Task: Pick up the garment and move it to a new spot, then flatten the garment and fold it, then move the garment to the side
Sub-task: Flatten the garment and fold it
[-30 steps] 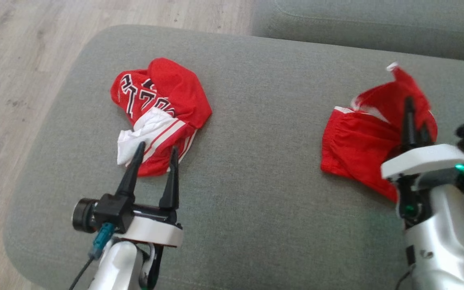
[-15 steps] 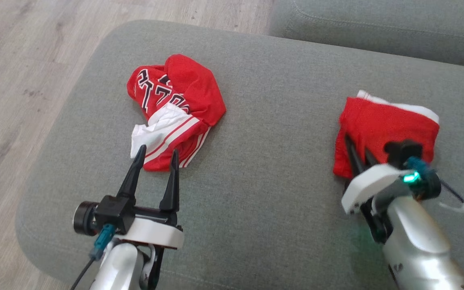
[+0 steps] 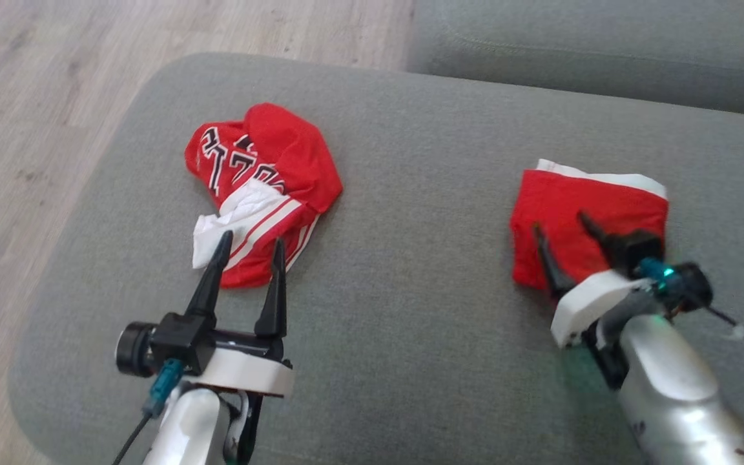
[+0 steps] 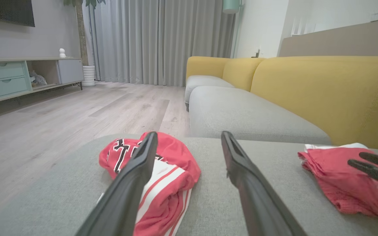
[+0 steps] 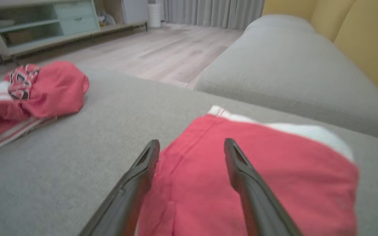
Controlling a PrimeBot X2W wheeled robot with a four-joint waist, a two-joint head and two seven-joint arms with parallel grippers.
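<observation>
Folded red garment (image 3: 588, 194) is seen at centre-right of the head view, laid on the grey cushion (image 3: 423, 213). Right gripper (image 3: 559, 221) is positioned over it, fingers spread wide, nothing gripped. Left gripper (image 3: 251, 239) is likewise spread wide, at the lower edge of the crumpled red jersey (image 3: 281, 155).

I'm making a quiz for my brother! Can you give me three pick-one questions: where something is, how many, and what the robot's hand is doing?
1. Where does the folded red garment lie?
A. in a basket
B. on the grey cushion, by the right hand
C. on a chair
2. How many red garments lie on the cushion?
A. one
B. two
C. four
3. How are the right hand's fingers?
A. apart, open
B. pinched shut
C. gripping a ball
Answers: B, it rests on the cushion at that hand's fingertips. B, the folded one plus the crumpled shirt. A, a gap shows between the fingers.
</observation>
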